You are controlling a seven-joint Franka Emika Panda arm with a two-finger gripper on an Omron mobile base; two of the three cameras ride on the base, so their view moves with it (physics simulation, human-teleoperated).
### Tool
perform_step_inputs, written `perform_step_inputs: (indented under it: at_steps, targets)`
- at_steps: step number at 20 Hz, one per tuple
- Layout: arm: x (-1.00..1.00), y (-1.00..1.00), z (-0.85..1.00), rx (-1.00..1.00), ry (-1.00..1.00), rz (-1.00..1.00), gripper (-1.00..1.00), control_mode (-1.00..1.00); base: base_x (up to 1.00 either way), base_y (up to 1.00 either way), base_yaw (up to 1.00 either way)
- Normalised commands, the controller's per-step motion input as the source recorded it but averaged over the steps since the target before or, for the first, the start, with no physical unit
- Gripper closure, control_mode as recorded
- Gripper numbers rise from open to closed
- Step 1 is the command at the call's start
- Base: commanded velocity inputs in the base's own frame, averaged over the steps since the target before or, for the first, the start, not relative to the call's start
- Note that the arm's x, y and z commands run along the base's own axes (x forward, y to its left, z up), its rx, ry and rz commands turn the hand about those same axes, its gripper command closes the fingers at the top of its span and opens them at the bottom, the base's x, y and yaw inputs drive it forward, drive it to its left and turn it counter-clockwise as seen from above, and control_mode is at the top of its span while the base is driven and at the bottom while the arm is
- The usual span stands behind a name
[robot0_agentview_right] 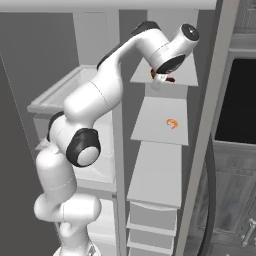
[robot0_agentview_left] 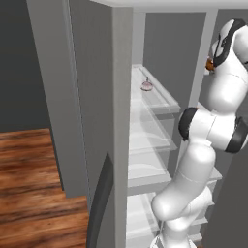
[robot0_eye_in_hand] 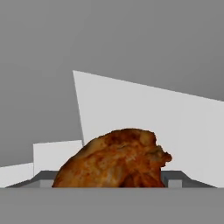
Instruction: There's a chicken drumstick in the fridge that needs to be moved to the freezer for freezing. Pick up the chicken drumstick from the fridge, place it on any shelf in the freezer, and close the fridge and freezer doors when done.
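Note:
The reddish-brown chicken drumstick [robot0_eye_in_hand: 116,159] sits between my fingers, and my gripper [robot0_eye_in_hand: 109,183] is shut on it. In the right base view the gripper [robot0_agentview_right: 161,80] holds the drumstick [robot0_agentview_right: 168,78] just over the top shelf [robot0_agentview_right: 186,74] of the narrow freezer [robot0_agentview_right: 155,170]. The pale shelf [robot0_eye_in_hand: 153,122] spreads out behind the meat in the hand view. A bit of the drumstick [robot0_agentview_left: 209,64] peeks out beside the arm in the left base view. The wider fridge [robot0_agentview_left: 150,126] stands open to the left of the freezer.
A bright orange curled bit [robot0_agentview_right: 172,123] lies on the second freezer shelf. A pinkish round item [robot0_agentview_left: 146,86] rests on an upper fridge shelf. The fridge door [robot0_agentview_left: 92,106] hangs open at the left, the freezer door [robot0_agentview_right: 210,130] at the right. Grey drawers [robot0_agentview_right: 150,220] fill the freezer's bottom.

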Motion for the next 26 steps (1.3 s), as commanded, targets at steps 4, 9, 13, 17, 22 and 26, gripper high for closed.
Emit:
perform_step_inputs:
  at_steps: [4,9,13,17,22,26]
  targets:
    - [0.26,0.02,-0.17,0.0,-0.02,0.01,1.0,-1.0,0.0,0.0,0.0]
    - [0.46,0.01,0.0,0.0,-0.01,0.0,1.0,-1.0,0.0,0.0,0.0]
    - [0.46,0.0,0.0,0.0,-0.05,0.01,1.0,-1.0,0.0,0.0,0.0]
    - [0.48,0.0,-0.01,0.0,-0.06,0.02,1.0,-1.0,0.0,0.0,0.0]
    - [0.38,0.09,0.01,0.0,-0.18,0.01,-1.0,-1.0,0.0,0.0,0.0]
    - [0.14,0.44,0.26,0.0,-0.4,0.0,-1.0,-1.0,0.0,0.0,0.0]
